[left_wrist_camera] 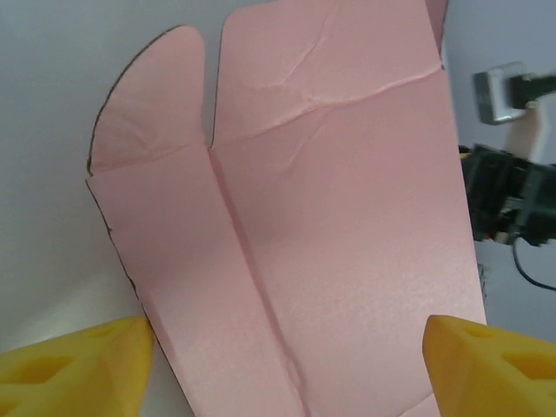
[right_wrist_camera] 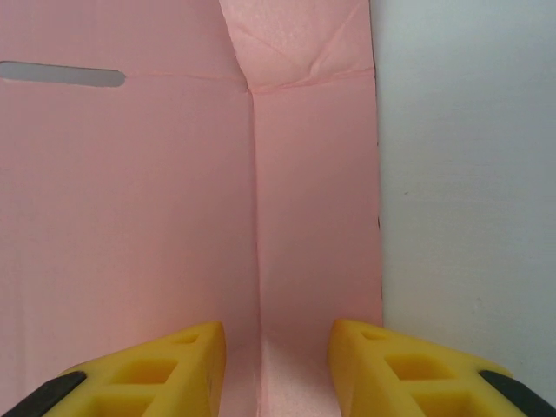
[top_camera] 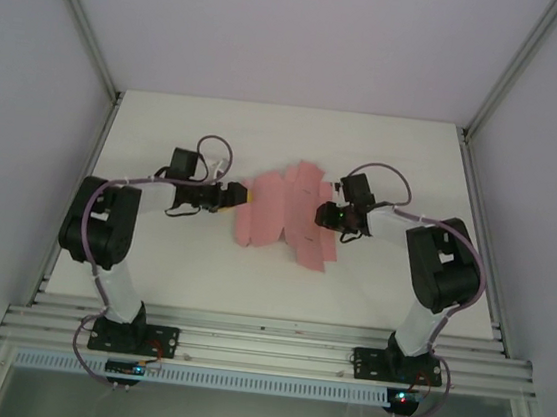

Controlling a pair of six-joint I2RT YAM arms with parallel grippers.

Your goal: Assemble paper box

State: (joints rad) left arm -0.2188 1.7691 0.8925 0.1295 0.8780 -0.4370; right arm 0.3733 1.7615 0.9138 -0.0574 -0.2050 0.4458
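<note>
One paper box [top_camera: 283,217] lies flat between left gripper [top_camera: 246,195] and right gripper [top_camera: 324,215]

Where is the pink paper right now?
The pink paper lies in the middle of the white table, between the left gripper at its left edge and the right gripper at its right edge.

bright, even, diffuse light leaves faint shadows on the white worktop [top_camera: 250,286] and a mild sheen on the paper box [left_wrist_camera: 347,261].
</note>
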